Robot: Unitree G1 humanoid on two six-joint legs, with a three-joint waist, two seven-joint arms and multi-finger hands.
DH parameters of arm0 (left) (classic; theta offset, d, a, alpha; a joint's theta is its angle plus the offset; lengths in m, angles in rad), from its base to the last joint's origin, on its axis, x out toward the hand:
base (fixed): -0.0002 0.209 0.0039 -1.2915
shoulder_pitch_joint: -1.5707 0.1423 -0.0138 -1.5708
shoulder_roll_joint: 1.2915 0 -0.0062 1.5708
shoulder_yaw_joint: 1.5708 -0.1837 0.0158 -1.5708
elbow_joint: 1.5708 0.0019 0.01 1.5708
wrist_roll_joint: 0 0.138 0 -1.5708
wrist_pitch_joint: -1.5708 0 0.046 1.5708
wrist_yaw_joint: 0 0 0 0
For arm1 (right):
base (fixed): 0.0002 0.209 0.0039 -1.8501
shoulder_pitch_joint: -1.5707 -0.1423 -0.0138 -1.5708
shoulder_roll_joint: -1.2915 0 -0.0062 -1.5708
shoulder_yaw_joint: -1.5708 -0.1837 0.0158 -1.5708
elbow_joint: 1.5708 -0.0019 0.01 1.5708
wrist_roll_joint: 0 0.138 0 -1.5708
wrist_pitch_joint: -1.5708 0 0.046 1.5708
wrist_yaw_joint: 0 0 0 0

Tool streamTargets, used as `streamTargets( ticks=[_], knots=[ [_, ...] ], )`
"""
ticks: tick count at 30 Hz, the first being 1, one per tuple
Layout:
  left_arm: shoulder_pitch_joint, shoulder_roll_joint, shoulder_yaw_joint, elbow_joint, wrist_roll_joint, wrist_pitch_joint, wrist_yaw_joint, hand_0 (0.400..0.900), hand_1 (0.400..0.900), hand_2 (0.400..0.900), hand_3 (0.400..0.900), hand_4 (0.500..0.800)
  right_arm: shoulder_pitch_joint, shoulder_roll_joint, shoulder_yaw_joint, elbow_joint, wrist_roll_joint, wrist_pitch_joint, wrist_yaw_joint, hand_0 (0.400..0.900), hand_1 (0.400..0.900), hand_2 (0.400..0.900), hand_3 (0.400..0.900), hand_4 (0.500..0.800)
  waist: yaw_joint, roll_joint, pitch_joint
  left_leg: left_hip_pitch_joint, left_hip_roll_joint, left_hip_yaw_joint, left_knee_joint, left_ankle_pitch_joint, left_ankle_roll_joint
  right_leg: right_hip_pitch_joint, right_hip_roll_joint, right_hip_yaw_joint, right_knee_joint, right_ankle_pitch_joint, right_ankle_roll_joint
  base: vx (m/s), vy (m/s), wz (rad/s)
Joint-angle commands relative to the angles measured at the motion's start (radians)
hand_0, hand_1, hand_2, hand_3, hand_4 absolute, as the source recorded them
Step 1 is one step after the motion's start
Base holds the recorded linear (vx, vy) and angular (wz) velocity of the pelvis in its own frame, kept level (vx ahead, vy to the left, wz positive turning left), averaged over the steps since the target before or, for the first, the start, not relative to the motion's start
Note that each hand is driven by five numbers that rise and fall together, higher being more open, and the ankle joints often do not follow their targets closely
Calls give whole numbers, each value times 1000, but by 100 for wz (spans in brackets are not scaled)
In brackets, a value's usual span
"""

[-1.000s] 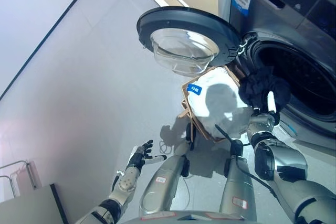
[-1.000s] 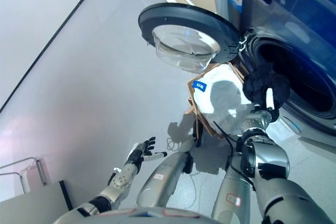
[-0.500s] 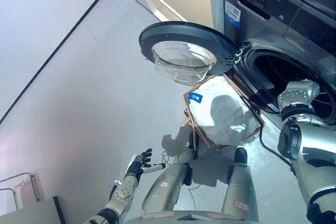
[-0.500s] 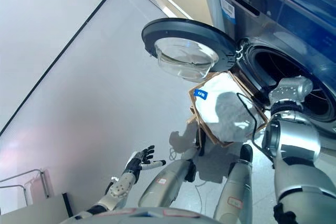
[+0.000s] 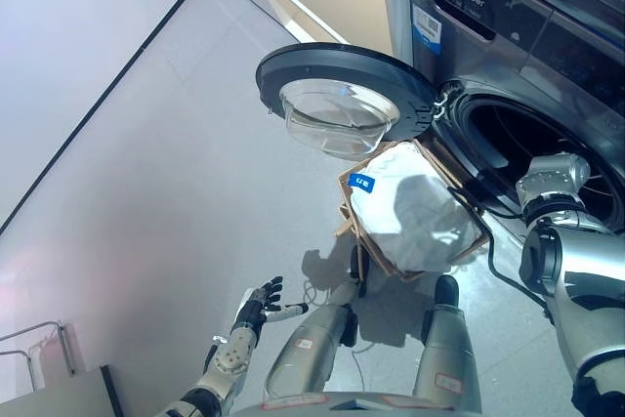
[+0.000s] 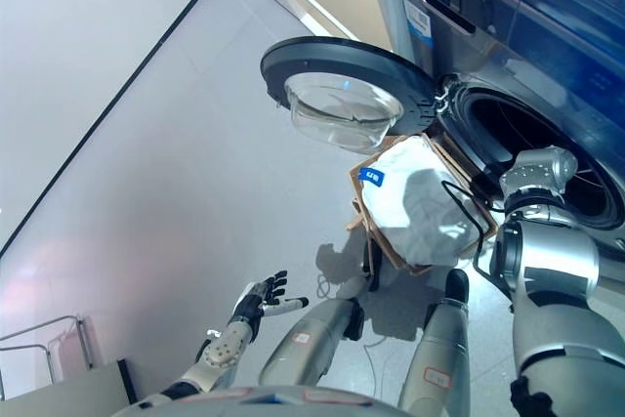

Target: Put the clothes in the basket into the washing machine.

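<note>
Right hand: my right arm reaches into the drum opening of the washer point(image 5: 547, 56), and only the wrist shows at the rim; the hand itself is hidden inside, so I cannot tell whether its fingers are apart or together, or whether they hold anything.

Left hand point(image 5: 256, 302): it hangs low at the left above the floor point(image 5: 146, 192), well apart from the basket, with its fingers straight and spread and nothing in them.

Door point(image 5: 344, 104): it stands swung fully open to the left of the drum, its glass bowl facing up toward me.

Basket point(image 5: 363, 237): it sits on the floor just in front of the washer, below the open door and beside my right arm. Its wooden frame shows along the left and near edges.

Liner point(image 5: 415, 217): a white cloth fills the basket's inside, with a small blue tag point(image 5: 362, 183) at its upper left corner. I cannot tell whether this white cloth is a liner only or includes clothes.

Drum: its interior is dark, and I cannot make out any clothes inside it.
</note>
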Motion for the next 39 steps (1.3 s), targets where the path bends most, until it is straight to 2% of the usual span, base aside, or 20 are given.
streamTargets(
  ticks=[1,3,6,12,17,21,26,27,33,39],
  knots=[
    [-39,17,12,78,0,-20,14,900,900,900,900,800,-19,-47,91,10,-88,-15,51,900,900,900,900,800,19,-71,-56,38,-41,-11,8,-113,-21,198,8,-17,-385,187,-2,0,0,0],
    [-43,23,22,87,18,-8,13,900,900,900,900,800,-1,-40,135,84,-173,46,58,900,900,900,900,800,16,-84,-53,51,-36,-10,7,-119,-22,210,10,-17,-387,182,-3,4,-45,-4],
    [-50,17,39,103,39,4,5,900,900,900,900,800,66,26,162,117,-239,94,73,900,900,900,900,800,9,-102,-50,62,-27,-9,2,-117,-25,224,17,-21,-395,187,-4,-7,-62,-1],
    [-36,11,81,121,41,13,-29,900,900,900,900,800,232,124,151,105,-299,123,117,900,900,900,900,800,-6,-140,-63,92,-17,-10,5,-122,-22,263,22,-26,-421,199,-5,13,-36,-1],
    [-18,18,126,175,74,25,-55,900,900,900,900,800,418,215,176,92,-420,141,147,900,900,900,900,800,-31,-200,-96,153,-2,-4,-7,-134,-23,321,26,-28,-456,209,-1,45,-41,-6],
    [-6,23,164,209,138,32,-58,900,900,900,900,800,587,251,221,82,-639,159,123,900,900,900,900,800,-48,-244,-130,200,6,1,-15,-147,-21,367,29,-33,-480,217,4,39,-33,-3],
    [0,36,208,253,201,40,-75,900,900,900,900,800,766,291,442,38,-1119,202,94,900,900,900,900,800,-72,-293,-175,266,9,6,-34,-156,-22,424,38,-35,-500,223,8,22,-17,-3],
    [5,39,216,263,216,41,-80,900,900,900,900,800,807,294,442,25,-1151,204,96,900,900,900,900,800,-80,-301,-188,274,9,7,-38,-157,-21,429,41,-37,-501,222,9,0,0,0],
    [22,41,246,326,255,56,-132,900,900,900,900,800,992,344,402,82,-1192,231,151,900,900,900,900,800,-119,-336,-240,352,14,24,-50,-174,-17,488,49,-27,-493,210,12,28,0,-9],
    [36,38,270,346,266,73,-180,900,900,900,900,800,1067,345,345,157,-1180,258,226,900,900,900,900,800,-137,-345,-285,412,14,45,-48,-203,-8,532,48,-13,-482,196,14,20,25,-15]
  ],
)
